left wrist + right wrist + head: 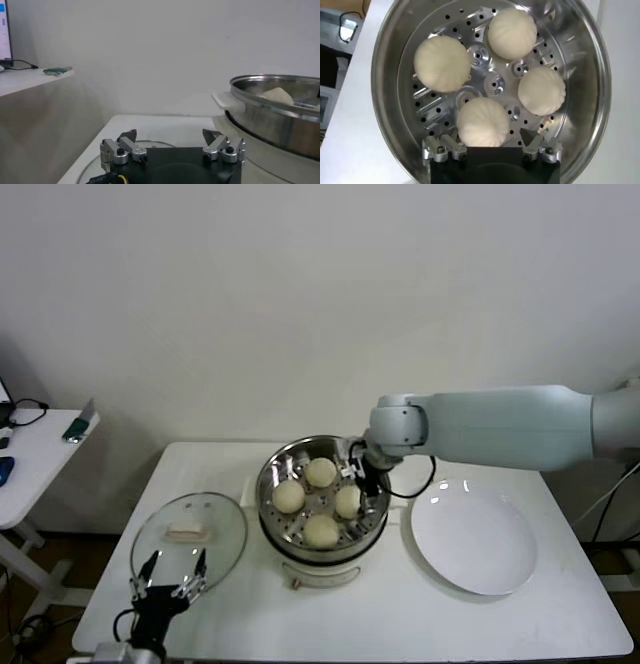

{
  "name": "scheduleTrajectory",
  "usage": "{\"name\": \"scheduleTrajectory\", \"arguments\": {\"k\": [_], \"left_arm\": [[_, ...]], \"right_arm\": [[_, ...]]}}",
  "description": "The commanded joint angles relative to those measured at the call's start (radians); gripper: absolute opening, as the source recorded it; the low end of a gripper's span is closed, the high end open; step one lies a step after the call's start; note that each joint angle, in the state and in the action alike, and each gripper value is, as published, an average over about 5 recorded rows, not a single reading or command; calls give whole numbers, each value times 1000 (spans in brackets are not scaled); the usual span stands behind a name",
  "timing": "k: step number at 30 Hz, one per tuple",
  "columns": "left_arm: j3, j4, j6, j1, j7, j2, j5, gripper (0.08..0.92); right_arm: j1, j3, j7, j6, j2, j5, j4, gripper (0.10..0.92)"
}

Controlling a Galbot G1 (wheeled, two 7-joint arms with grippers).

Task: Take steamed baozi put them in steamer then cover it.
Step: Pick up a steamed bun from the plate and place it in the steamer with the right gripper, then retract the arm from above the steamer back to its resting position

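Observation:
Several cream-white steamed baozi [321, 472] lie on the perforated floor of the shiny steamer [268, 484], which stands mid-table on its cream base. My right gripper [362, 474] hovers at the steamer's right rim, open. In the right wrist view the nearest baozi [483, 122] shows just beyond its open jaws, and the others [441, 63] rest apart from it inside the steamer [385, 90]. My left gripper [172, 574] waits open near the table's front left, just before the glass lid [190, 529]. From the left wrist, the steamer [270, 120] rises beside my left gripper [170, 135].
A flat white plate [475, 534] sits bare to the right of the steamer. The glass lid with its white handle lies flat to the steamer's left. A side table [30, 454] with small items stands beyond the table's left edge.

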Motion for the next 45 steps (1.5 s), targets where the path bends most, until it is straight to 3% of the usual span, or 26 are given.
{"name": "scheduleTrajectory", "arguments": {"k": [1, 5, 12, 16, 21, 26, 31, 45], "left_arm": [[-1, 1, 7, -3, 4, 6, -1, 823], [-4, 3, 8, -6, 8, 14, -11, 823], [1, 10, 7, -30, -1, 21, -27, 823], [6, 20, 3, -44, -5, 35, -14, 823], [10, 41, -30, -63, -8, 58, 30, 823], [11, 70, -87, -85, -13, 70, 141, 823], [14, 87, -127, -90, -16, 86, 191, 823], [-6, 100, -184, -90, -85, 137, 241, 823]], "right_arm": [[79, 93, -78, 66, -94, 93, -6, 822], [58, 206, -9, 21, -221, 188, 1, 823], [-403, 734, 516, -3, -472, 234, 42, 823], [-817, 1138, 653, 52, -579, 132, 94, 823], [-1347, 1594, 650, 235, -646, -91, 122, 823], [-1873, 2085, 649, 372, -556, -164, 124, 823], [-2161, 2344, 611, 562, -396, -198, 94, 823], [-2406, 2402, 542, 889, -18, -244, 104, 823]]}}
